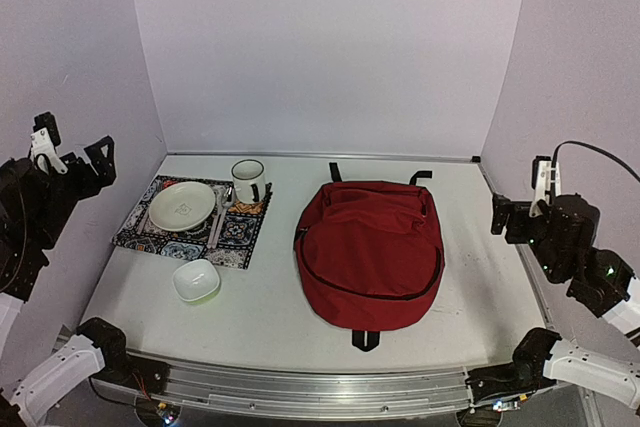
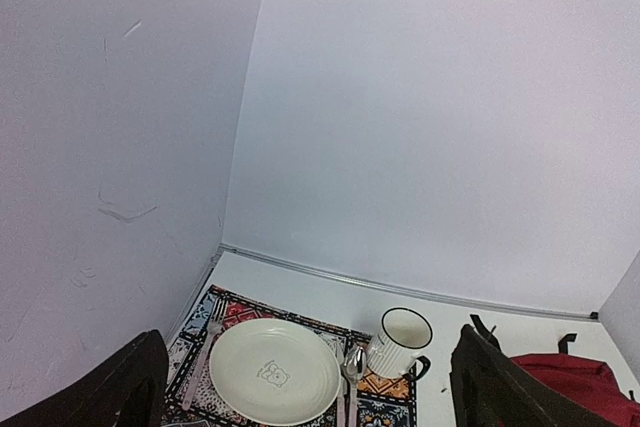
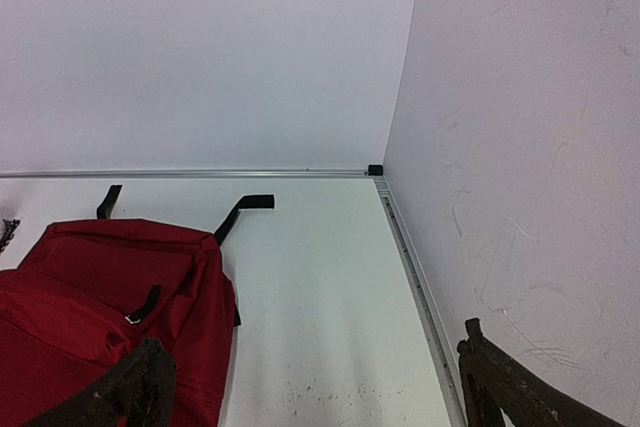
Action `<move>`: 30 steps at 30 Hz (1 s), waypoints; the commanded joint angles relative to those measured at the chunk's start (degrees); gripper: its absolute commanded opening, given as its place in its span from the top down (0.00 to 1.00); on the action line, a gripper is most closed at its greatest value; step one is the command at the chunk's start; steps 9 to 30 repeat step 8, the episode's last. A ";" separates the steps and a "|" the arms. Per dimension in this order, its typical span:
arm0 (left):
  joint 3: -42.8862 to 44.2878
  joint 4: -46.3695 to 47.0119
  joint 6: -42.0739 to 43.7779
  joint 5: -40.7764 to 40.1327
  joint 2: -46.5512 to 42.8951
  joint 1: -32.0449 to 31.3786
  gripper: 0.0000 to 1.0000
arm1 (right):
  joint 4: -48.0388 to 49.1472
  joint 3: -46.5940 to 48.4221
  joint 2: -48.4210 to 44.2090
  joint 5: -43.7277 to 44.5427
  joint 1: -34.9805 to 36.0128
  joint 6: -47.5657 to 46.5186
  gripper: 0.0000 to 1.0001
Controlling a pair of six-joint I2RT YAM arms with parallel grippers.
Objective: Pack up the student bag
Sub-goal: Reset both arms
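The student bag [image 1: 370,252], a dark red fabric backpack with black straps, lies flat on the white table, right of centre. Its black zipper runs round the front panel. The left wrist view catches its corner [image 2: 585,379] at the lower right, and the right wrist view shows the student bag's top part [image 3: 100,292] with a strap lying loose behind it. My left gripper [image 1: 73,150] hangs raised at the far left, by the wall, open and empty. My right gripper [image 1: 520,195] hangs raised at the far right, also open and empty, apart from the bag.
A patterned placemat [image 1: 240,232] at the left holds a cream plate [image 1: 182,205], a fork, a spoon [image 2: 353,365] and a white mug [image 1: 247,180] with a black rim. A small white bowl [image 1: 196,280] sits in front of it. Walls close three sides.
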 commanded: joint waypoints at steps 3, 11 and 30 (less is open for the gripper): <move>-4.12 1.69 1.70 -0.24 -0.42 -0.03 0.00 | 0.86 0.61 2.89 0.11 0.11 0.74 0.02; -4.49 1.80 2.44 0.70 0.04 -0.10 0.00 | 0.88 0.70 4.05 0.00 0.11 1.26 0.02; -4.49 1.80 2.44 0.70 0.04 -0.10 0.00 | 0.88 0.70 4.05 0.00 0.11 1.26 0.02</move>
